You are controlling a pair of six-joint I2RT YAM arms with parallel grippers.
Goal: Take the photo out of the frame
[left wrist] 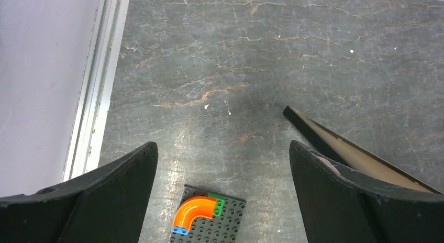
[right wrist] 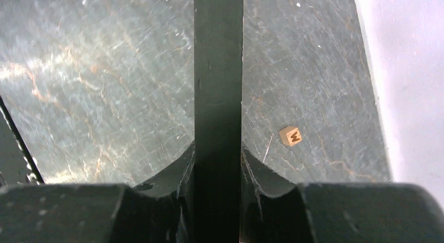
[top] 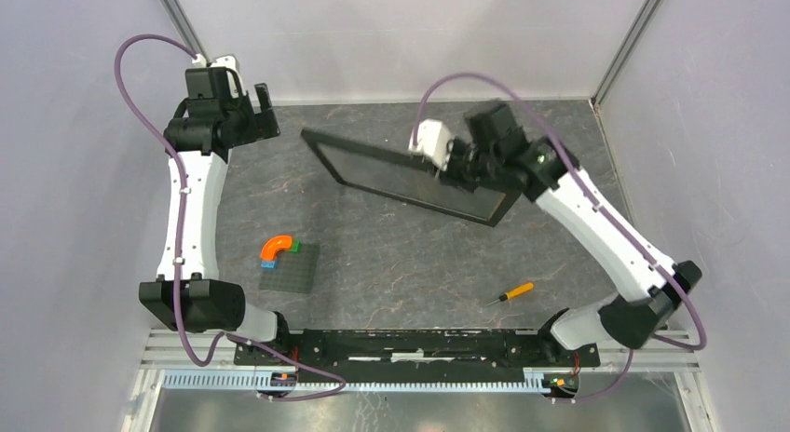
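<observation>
The right arm reaches forward and inward over the counter (top: 419, 255), its right hand (top: 456, 171) clamped on one long edge of the frame (top: 391, 167). From the right wrist, the two fingers (right wrist: 175, 169) press either side of a thin dark strip that runs straight up the view. The left arm stands folded high at the far left corner, and the left hand (top: 253, 114) has its fingers wide apart, holding nothing.

The frame sits mid-counter toward the back, tilted, a thin black border around dark glass. From the left wrist one corner shows with a pale brown side (whether its lower edge touches the counter I cannot tell). The photo cannot be made out behind the dark glass.

Counted: one frame, one orange-handled screwdriver (top: 510, 291), one dark grey baseplate (top: 293, 269) carrying one orange curved piece (top: 276, 247), and one small wooden cube (right wrist: 290, 135) marked with a letter
</observation>
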